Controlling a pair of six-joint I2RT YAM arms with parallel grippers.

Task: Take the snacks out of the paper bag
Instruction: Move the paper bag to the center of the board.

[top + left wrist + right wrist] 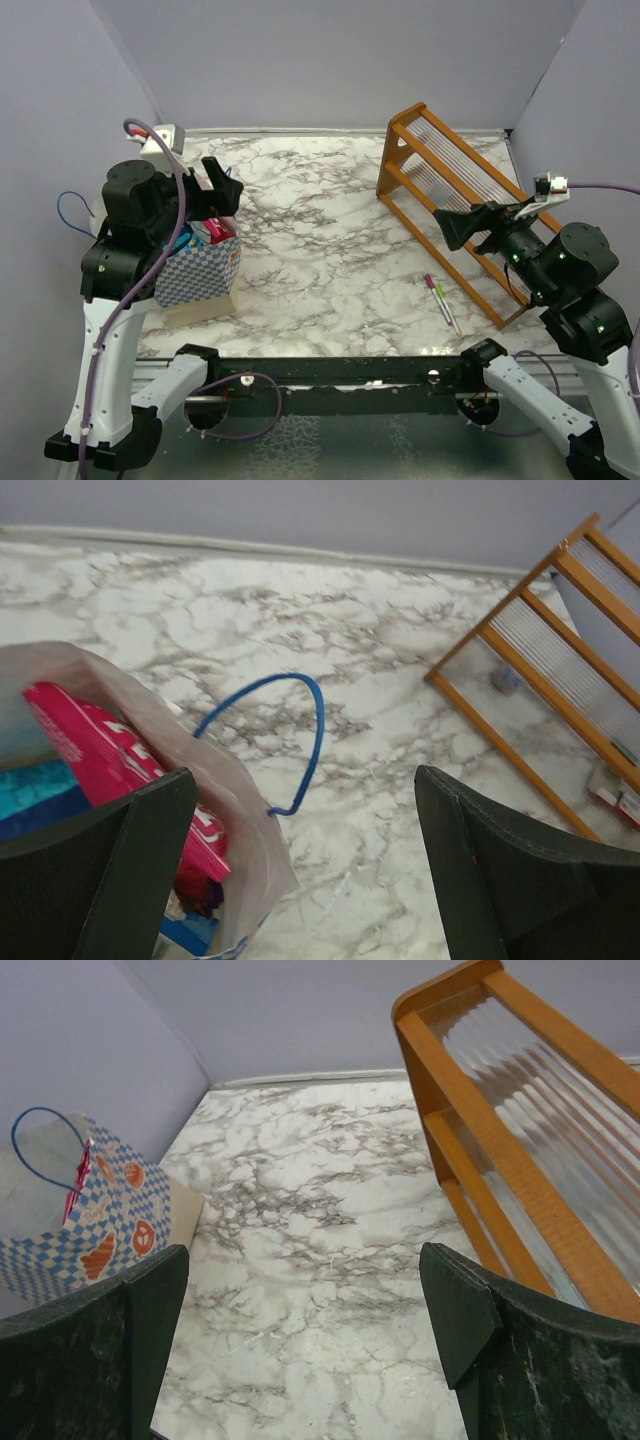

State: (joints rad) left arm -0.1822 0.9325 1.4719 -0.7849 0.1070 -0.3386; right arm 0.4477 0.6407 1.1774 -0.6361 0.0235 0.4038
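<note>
The blue-and-white checkered paper bag (203, 272) stands at the left of the table, also in the right wrist view (95, 1225). The left wrist view looks into its cream inside (215, 800). A pink-and-white snack packet (95, 750) stands inside, with blue packets (40, 795) beside it. My left gripper (222, 190) hovers open and empty above the bag's right rim, its blue handle (300, 730) between the fingers. My right gripper (462, 228) is open and empty, held above the table in front of the rack.
An orange wooden slatted rack (455, 205) leans at the right back, also in the right wrist view (520, 1120). Two thin pens (441, 300) lie near the front right. Grey walls enclose the marble table (320, 240).
</note>
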